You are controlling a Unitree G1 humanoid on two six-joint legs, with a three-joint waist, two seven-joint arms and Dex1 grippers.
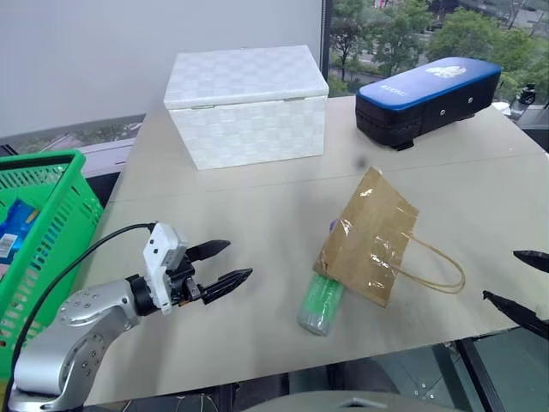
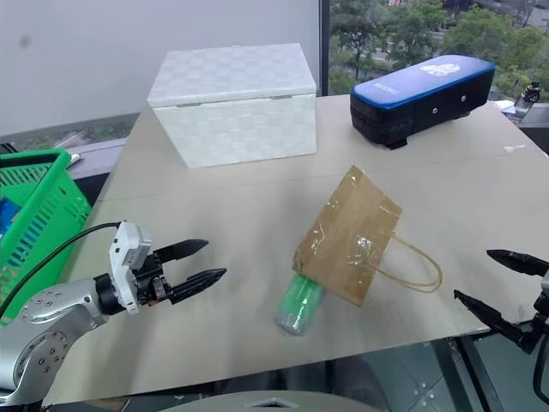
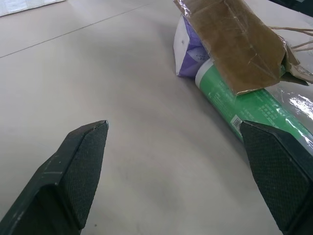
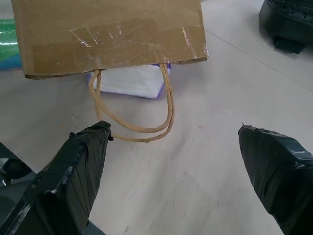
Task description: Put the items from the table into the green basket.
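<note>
A matt beige finish is seen on the table (image 1: 257,257), and crinkled brown paper patched with glossy tape on the bag (image 1: 371,236). The bottle (image 3: 254,105) looks like glossy translucent green plastic, and the basket (image 1: 43,206) seems to be moulded plastic.

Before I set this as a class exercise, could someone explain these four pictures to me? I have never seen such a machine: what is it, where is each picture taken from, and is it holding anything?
It is a two-armed humanoid robot. Two pictures come from cameras in its head, looking down over its arms; the other two come from a camera on each wrist, looking along that arm's black fingers.

On the beige table lies a brown paper bag with cord handles. A green bottle and a lilac packet lie partly under it. Farther back stand a white woven-pattern box and a blue-topped black case. The green basket sits beside the table on the robot's left.

The left pincer and the right pincer are both open and hold nothing.
</note>
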